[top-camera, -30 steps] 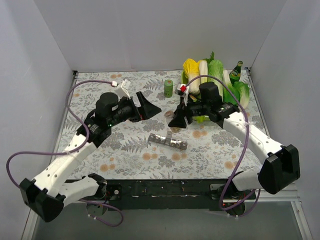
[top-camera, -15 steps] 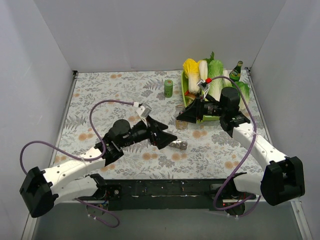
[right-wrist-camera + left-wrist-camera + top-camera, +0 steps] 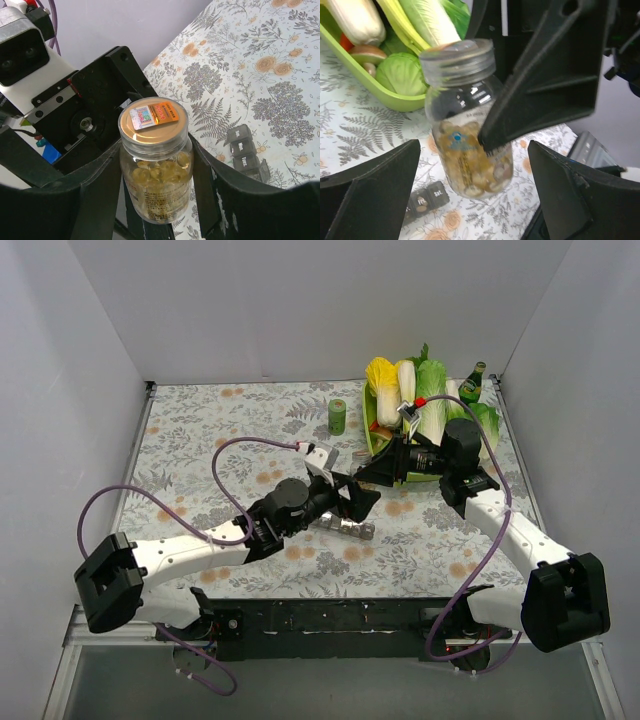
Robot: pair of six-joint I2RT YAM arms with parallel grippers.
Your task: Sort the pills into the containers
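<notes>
A clear pill bottle [image 3: 155, 165] full of yellow capsules, with a sealed gold top, is held above the table by my right gripper [image 3: 156, 147], which is shut on its sides. The bottle also shows in the left wrist view [image 3: 462, 125]. My left gripper [image 3: 474, 155] is wide open, its fingers [image 3: 375, 190] on either side of the bottle without touching it. In the top view the two grippers meet, the left gripper [image 3: 360, 498] just below the right gripper [image 3: 374, 474]. The containers, a dark strip of day-labelled compartments [image 3: 346, 528], lie on the table under them [image 3: 245, 152] [image 3: 422, 197].
A green tray of vegetables [image 3: 372, 445] and a green glass bottle [image 3: 472, 383] stand at the back right. A small green cylinder [image 3: 337, 417] stands behind the grippers. White walls close in the flower-patterned table [image 3: 200, 435].
My left arm swung from the left of the table to the centre, bringing its open gripper up to the bottle. My right gripper took the bottle and drew it slightly right.
</notes>
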